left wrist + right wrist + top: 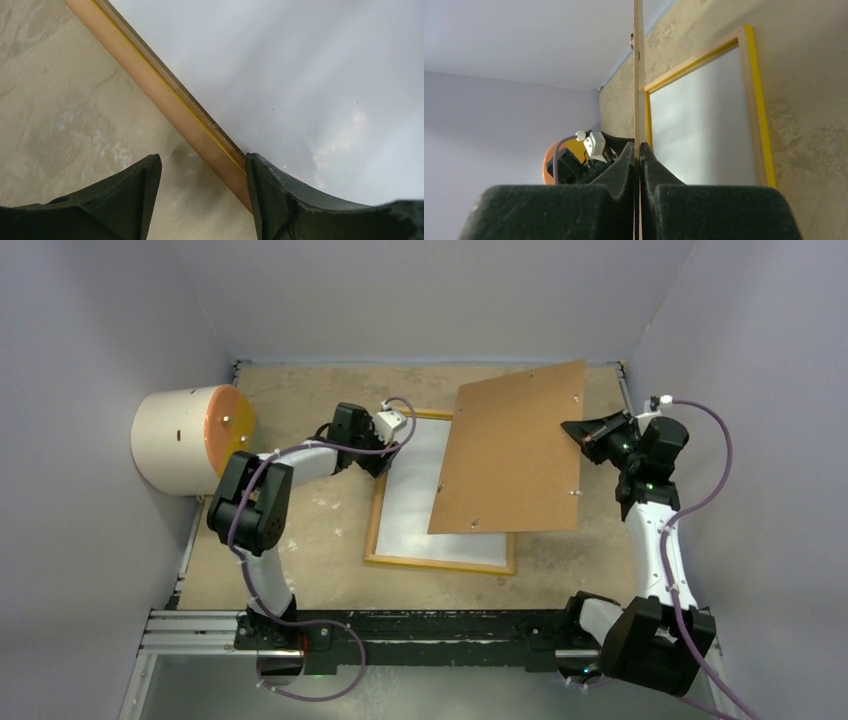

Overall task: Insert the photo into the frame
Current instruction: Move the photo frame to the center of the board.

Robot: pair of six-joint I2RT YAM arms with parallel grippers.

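The frame lies flat mid-table, light wood side up, a yellow strip at its edge. A glossy white surface fills its opening; no printed photo shows. My left gripper is open at the frame's left rail. In the left wrist view it straddles the rail, one finger over the white surface, one over the table. My right gripper is shut on the right edge of the brown backing board, held tilted above the frame's right part. The right wrist view shows the board edge-on in the gripper, with the frame beyond.
A white cylinder with an orange face lies at the table's far left. Grey walls close in the left, back and right. A metal rail runs along the near edge between the arm bases.
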